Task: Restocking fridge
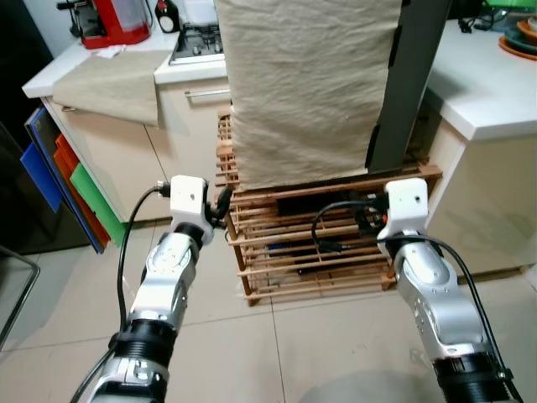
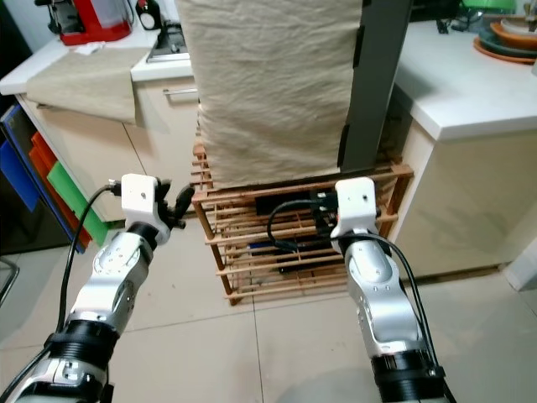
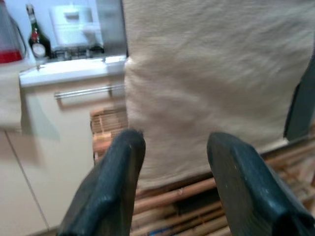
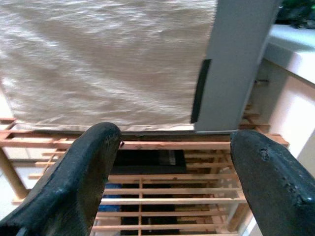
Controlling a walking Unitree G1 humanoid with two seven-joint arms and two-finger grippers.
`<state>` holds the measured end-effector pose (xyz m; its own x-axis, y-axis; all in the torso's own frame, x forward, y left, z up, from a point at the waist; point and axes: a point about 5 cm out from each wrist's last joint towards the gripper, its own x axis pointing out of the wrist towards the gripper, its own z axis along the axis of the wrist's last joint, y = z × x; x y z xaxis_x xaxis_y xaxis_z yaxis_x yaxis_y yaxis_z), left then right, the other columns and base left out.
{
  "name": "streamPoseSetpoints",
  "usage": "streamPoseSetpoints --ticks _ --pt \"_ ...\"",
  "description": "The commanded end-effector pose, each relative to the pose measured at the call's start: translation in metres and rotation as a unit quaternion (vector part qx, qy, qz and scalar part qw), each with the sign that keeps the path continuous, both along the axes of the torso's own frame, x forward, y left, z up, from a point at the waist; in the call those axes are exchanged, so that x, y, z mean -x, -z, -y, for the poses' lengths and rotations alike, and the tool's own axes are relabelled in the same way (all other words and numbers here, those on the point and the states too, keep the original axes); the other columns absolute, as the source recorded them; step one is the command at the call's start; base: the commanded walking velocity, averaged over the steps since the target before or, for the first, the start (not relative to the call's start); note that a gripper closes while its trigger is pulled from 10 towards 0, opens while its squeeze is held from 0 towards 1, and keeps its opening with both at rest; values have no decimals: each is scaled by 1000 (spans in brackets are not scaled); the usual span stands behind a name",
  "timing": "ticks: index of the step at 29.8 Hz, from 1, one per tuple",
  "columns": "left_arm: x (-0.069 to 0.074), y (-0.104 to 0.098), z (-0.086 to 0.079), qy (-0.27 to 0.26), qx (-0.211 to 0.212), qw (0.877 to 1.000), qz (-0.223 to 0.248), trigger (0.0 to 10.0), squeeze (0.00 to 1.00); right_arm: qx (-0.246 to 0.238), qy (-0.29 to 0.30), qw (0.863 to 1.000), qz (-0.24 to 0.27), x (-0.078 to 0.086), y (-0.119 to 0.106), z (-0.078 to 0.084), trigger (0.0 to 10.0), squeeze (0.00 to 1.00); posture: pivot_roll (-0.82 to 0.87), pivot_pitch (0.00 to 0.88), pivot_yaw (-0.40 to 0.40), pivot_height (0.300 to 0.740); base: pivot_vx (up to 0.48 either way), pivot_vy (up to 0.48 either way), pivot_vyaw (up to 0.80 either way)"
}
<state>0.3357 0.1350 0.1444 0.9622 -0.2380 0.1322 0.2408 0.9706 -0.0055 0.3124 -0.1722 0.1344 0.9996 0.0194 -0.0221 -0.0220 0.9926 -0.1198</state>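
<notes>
A grey fridge (image 1: 411, 84) is seen standing on a low wooden rack (image 1: 327, 243) between two kitchen units, its front and near side largely draped with a beige cloth (image 1: 310, 84) that hangs down to the rack's top edge. A dark strip, possibly a handle, is seen on the fridge's uncovered grey side just beside the cloth's edge. Both arms are raised before the rack. The left pincer (image 3: 174, 162) is held near the rack's left corner, its black fingers (image 3: 115, 182) set apart with nothing between them; the cloth and the rack's slats are seen through the gap. The right pincer (image 4: 174, 162) is held before the rack's right part, below the fridge's grey side, its fingers (image 4: 83, 177) spread wide and empty as well. Dark items and something blue are made out on the rack's lower shelves, though what they are cannot be told. On the left tabletop (image 1: 59, 71) a red appliance (image 1: 113, 21) and a dark bottle (image 1: 166, 15) are set at the back edge, a hob (image 1: 197, 42) lies beside them, and a second beige cloth (image 1: 109, 84) is hung over the front edge. Coloured boards (image 1: 67, 180) are leaned against that unit's side. The right tabletop (image 1: 478, 75) is white, with stacked dishes (image 1: 520, 38) at its far corner. The floor (image 1: 252, 344) is tiled.
</notes>
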Motion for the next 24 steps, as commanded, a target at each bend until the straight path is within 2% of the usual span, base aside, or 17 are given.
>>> streamPoseSetpoints --ticks 1,4,6,7,12,16,17,19,21,24 --pt "3 1 -3 -7 -5 1000 -8 10000 0 -5 6 1000 13 -4 -4 -1 10000 0 -200 0 106 736 0 0 0" --pt "6 0 -4 -6 -33 999 0 10000 0 -3 3 1000 28 -5 -7 -4 10000 0 -189 0 99 736 0 0 0" --pt "7 1 -8 -11 -22 1000 -11 10000 0 -4 -11 999 36 -5 -8 -11 10000 0 -186 0 98 736 0 0 0" --pt "8 2 -10 -6 3 1000 -27 10000 0 -21 -16 999 44 -5 -9 -16 10000 0 -177 0 95 736 0 0 -763" --pt "8 6 -13 -1 36 998 -49 10000 0 -44 -4 998 46 -7 -6 -17 10000 0 -168 0 88 736 0 0 -744" --pt "3 5 -21 -6 39 998 -52 10000 0 -40 24 998 37 -8 -1 -9 10000 0 -162 0 69 736 304 0 -719" --pt "-4 5 -26 2 47 997 -62 10000 0 -28 48 998 26 -9 5 -2 10000 0 -149 0 38 736 390 0 -700" --pt "-9 5 -33 -5 44 996 -75 10000 0 -15 55 998 20 -10 9 1 10000 0 -149 0 24 736 247 0 -700" --pt "-8 3 -38 -13 48 997 -67 10000 0 -10 55 998 23 -10 9 1 10000 0 -148 0 15 736 0 0 -700" --pt "-1 5 -35 -4 33 997 -63 10000 0 4 57 998 28 -11 9 4 10000 20 -137 0 -2 736 0 0 -702"
